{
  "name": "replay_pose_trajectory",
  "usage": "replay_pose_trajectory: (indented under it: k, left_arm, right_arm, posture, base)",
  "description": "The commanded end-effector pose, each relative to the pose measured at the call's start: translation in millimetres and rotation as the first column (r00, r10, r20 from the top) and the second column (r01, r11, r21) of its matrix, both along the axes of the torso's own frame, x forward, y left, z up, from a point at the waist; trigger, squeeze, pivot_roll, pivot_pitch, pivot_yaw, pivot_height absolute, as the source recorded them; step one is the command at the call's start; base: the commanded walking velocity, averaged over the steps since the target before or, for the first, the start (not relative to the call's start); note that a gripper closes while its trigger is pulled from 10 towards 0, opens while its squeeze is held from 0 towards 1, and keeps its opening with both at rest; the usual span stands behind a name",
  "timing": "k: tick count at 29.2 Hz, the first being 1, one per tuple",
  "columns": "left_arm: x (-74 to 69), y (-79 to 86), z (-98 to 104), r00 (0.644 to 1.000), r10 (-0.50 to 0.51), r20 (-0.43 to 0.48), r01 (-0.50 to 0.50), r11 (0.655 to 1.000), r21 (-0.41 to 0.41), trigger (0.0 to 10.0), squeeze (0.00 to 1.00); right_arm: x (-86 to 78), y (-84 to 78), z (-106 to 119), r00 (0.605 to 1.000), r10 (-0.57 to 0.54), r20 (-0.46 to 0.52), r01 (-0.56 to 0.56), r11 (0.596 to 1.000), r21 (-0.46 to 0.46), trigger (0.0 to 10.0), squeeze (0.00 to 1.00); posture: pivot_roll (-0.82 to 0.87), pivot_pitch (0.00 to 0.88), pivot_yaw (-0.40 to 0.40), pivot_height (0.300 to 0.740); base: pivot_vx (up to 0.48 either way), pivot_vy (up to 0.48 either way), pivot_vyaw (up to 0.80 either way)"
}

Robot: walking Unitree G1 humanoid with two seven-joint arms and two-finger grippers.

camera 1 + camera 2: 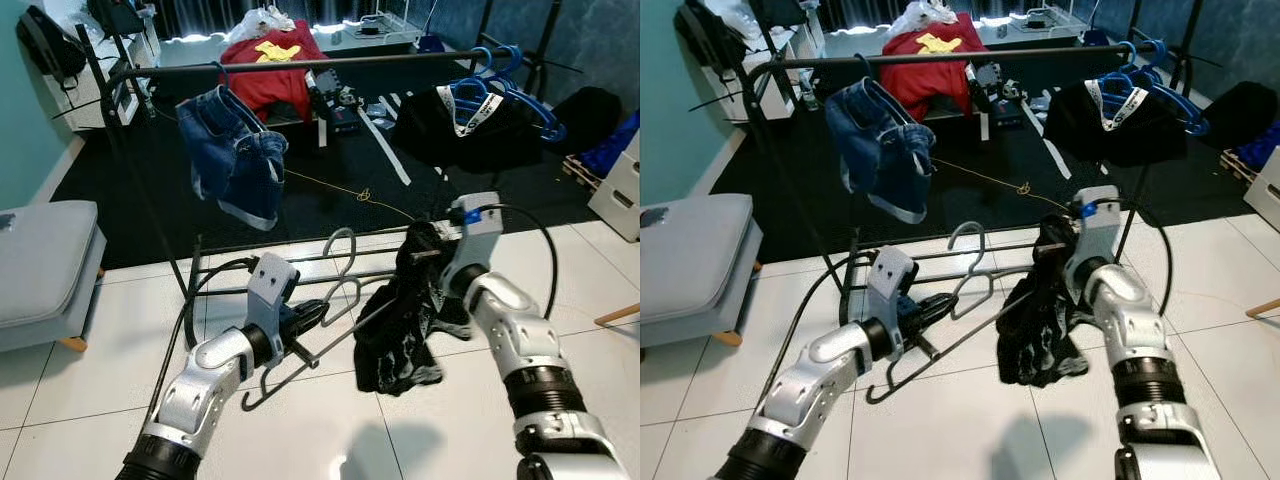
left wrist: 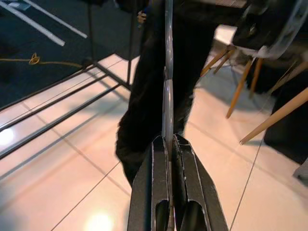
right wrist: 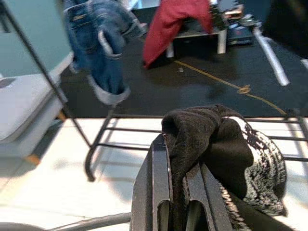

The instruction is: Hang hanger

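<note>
My left gripper (image 1: 312, 312) is shut on a grey wire hanger (image 1: 338, 262), held low over the white tiles with its hook pointing up toward the rack. Along the left wrist view, the hanger's bar (image 2: 168, 72) runs straight out from between the closed fingers (image 2: 159, 159). My right gripper (image 1: 428, 250) is shut on a black garment (image 1: 405, 335) that droops beside the hanger; the cloth (image 3: 226, 154) bunches over the fingers. The black rail (image 1: 400, 62) of the clothes rack crosses above and beyond both grippers.
Denim shorts (image 1: 235, 155) hang on the rail at left; a black garment (image 1: 470, 125) and blue hangers (image 1: 512, 85) hang at right. The rack's base bars (image 1: 300, 250) lie on the floor ahead. A grey bench (image 1: 40, 265) stands at left.
</note>
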State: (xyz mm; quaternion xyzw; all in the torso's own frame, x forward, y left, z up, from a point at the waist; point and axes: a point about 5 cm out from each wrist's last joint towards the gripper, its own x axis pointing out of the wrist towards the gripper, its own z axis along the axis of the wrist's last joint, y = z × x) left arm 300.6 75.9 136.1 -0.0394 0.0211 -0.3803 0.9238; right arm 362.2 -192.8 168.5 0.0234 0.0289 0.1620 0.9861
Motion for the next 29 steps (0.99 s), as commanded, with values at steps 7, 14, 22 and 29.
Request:
replay_pose_trajectory:
  k: [7,14,22,29]
  left_arm:
    - [0.0,-14.6,13,0.998,-0.059,0.007,0.059,0.996,-0.069,0.0,0.0]
    - [-3.3,-26.1,12,0.995,-0.1,-0.024,0.096,0.989,-0.115,0.0,0.0]
    - [21.4,-15.3,-9,0.986,0.162,0.029,-0.164,0.982,0.093,0.0,0.0]
    - [26.1,-7.1,-5,0.965,0.251,0.075,-0.255,0.965,0.06,0.0,0.0]
  right_arm:
    - [-1.0,27.0,8,0.992,0.125,0.022,-0.126,0.992,0.006,10.0,0.0]
    - [0.2,39.0,12,0.985,0.17,0.028,-0.171,0.985,0.027,10.0,0.0]
    - [-6.9,75.9,49,0.965,0.228,0.132,-0.25,0.952,0.175,10.0,0.0]
    - [-9.7,83.7,60,0.956,0.243,0.166,-0.278,0.93,0.24,10.0,0.0]
  posture:
    - [0.02,0.08,0.068,0.74]
    - [0.01,0.081,0.069,0.74]
    - [0.01,0.081,0.069,0.74]
    - [0.01,0.079,0.066,0.74]
  base:
    - [0.0,0.0,0.0]
    - [0.0,0.0,0.0]
    - [0.0,0.0,0.0]
    - [0.0,0.0,0.0]
